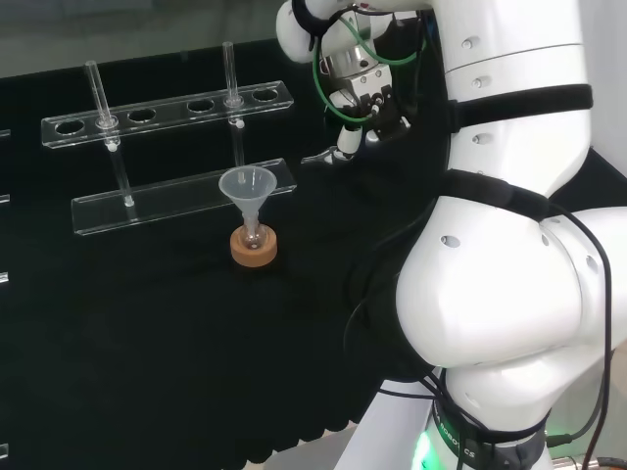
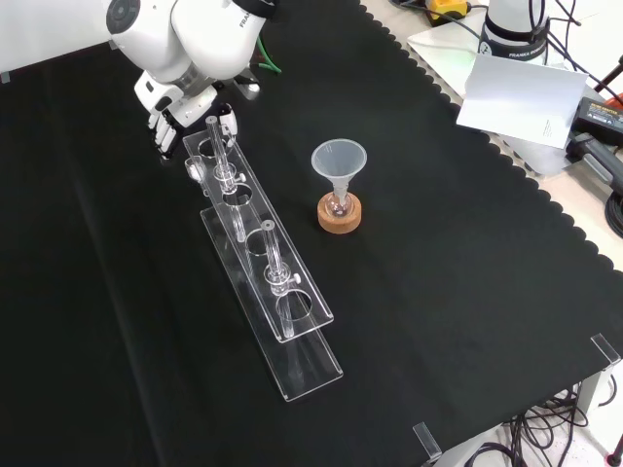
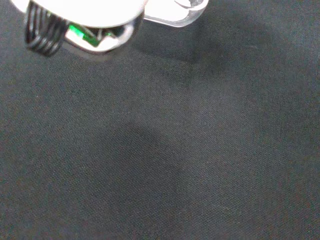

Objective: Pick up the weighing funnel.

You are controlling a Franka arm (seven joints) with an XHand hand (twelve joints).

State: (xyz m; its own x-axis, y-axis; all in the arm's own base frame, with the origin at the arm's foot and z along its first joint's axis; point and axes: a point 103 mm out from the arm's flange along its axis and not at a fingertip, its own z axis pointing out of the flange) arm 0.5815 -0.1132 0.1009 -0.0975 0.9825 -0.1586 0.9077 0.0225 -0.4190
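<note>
The robot hand (image 1: 364, 103) hangs in the upper middle of the head view, low over the table (image 1: 147, 343) and right against the piece it wants. Spread or already pinching? I cannot tell from these angles. Black cloth runs right across the table. The biggest item on it is the clear two-tier rack (image 1: 176, 103) at upper left, with clear rods (image 1: 230, 73) standing between its empty holes. Below it, centre frame, the funnel (image 1: 247, 184) sits mouth up with its stem in a small flask (image 1: 254, 233) on a cork ring (image 1: 254, 250), well apart from the action.

Smallest of all is the weighing funnel (image 1: 318, 157), just off the rack's right end at the robot hand's lower edge. Lying or lifted, I can't say. To do this step well, I'd take it across the scoop body rather than the thin stem, then go straight up, away from that nearby rack end. Smooth clear ware like this looks likely to slip. It's a small, glossy, see-through piece. In the wrist view its rounded rim catches the light against the dark cloth.
</note>
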